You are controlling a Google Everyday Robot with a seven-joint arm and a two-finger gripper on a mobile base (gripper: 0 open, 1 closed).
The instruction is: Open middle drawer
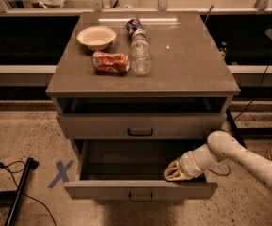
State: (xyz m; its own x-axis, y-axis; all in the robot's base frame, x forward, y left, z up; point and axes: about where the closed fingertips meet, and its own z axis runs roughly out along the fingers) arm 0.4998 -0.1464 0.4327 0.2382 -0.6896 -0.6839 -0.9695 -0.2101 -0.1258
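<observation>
The middle drawer (102,190) is pulled well out of the grey cabinet, and its dark inside shows. Its flat front faces me with a small black handle (140,196) at the centre. My gripper (174,172) is inside the drawer at the right, just behind the front panel and against it. The white arm (234,155) reaches in from the right. The uppermost drawer (98,126) sits above with its own handle (140,132), and a dark gap shows above its front. The lowest drawer is hidden under the pulled-out one.
On the cabinet top (192,60) lie a white bowl (96,36), a red can (110,62) on its side, a clear bottle (140,54) and a blue can (134,26). On the floor at the left are a blue tape X (60,173) and a black pole (19,192).
</observation>
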